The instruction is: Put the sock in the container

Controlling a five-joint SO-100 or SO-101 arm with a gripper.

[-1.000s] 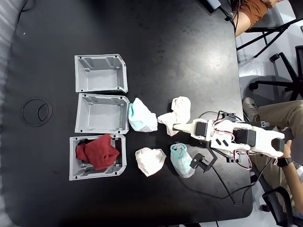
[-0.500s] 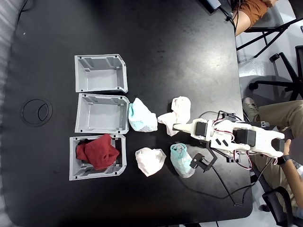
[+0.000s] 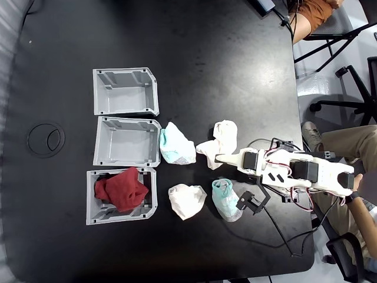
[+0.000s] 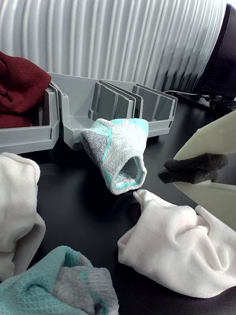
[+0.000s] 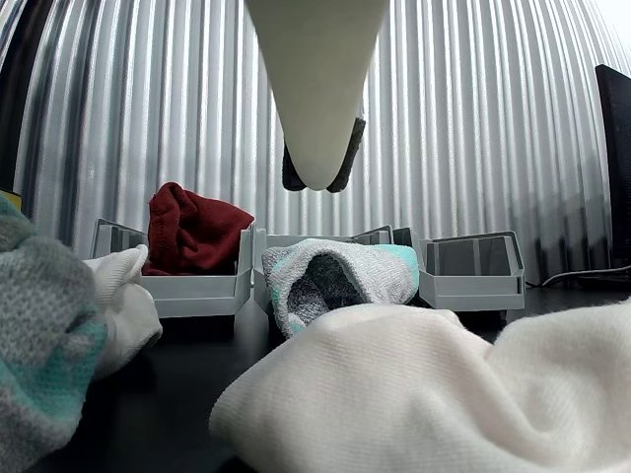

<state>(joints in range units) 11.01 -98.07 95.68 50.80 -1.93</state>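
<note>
Dark red sock sits bunched inside the container, the lowest of 3 grey bins in the fixed view, spilling a bit over its rim. Middle bin and top bin hold nothing. 2 white socks and 2 white-and-teal socks lie on the black desk. Pincer holds nothing; it is fully shut.

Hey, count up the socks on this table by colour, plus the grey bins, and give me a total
Dark red sock: 1, lying in the bottom bin
White socks: 2
White-and-teal socks: 2
Grey bins: 3
Total: 8
</note>
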